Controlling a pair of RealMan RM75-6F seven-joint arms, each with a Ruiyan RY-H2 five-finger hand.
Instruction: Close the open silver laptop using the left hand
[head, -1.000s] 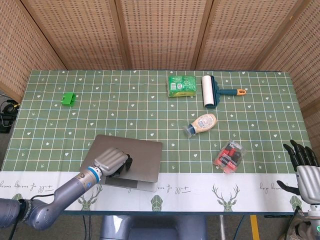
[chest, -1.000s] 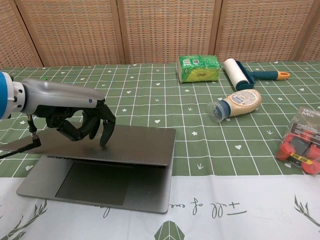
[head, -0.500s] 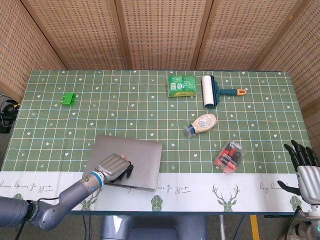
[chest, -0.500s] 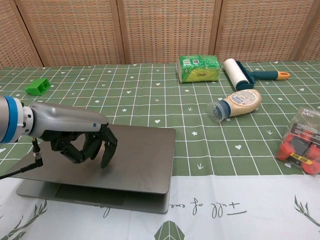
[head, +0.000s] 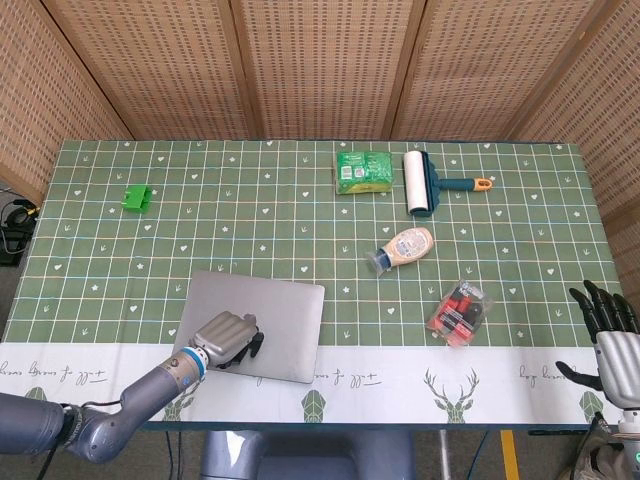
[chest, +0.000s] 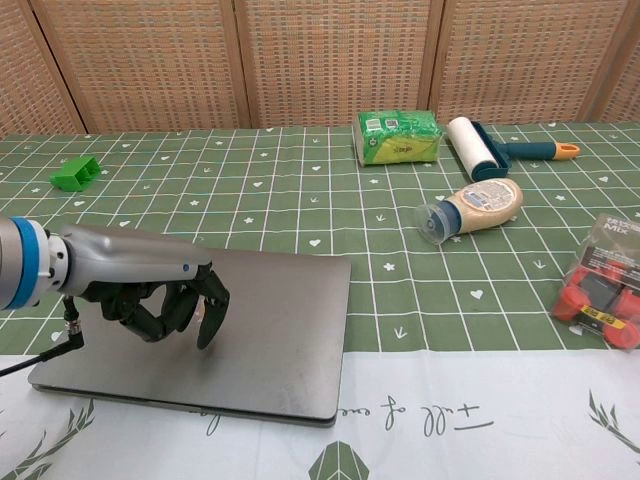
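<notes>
The silver laptop (head: 278, 312) (chest: 275, 325) lies at the near left of the table with its lid flat down on the base. My left hand (head: 228, 338) (chest: 165, 303) rests on the lid near its front edge, fingers curled downward with the fingertips touching the metal; it holds nothing. My right hand (head: 608, 330) hangs off the table's right front corner, fingers spread and empty; the chest view does not show it.
A green block (head: 136, 198) sits far left. At the back stand a green sponge pack (head: 364, 170) and a lint roller (head: 421, 182). A sauce bottle (head: 401, 248) lies mid-right, a red-black package (head: 461, 312) near the right front.
The laptop lid has gone from slightly raised to flat on the base, pushed down under my left hand, which sank and slid toward the front edge. The right hand stayed still.
</notes>
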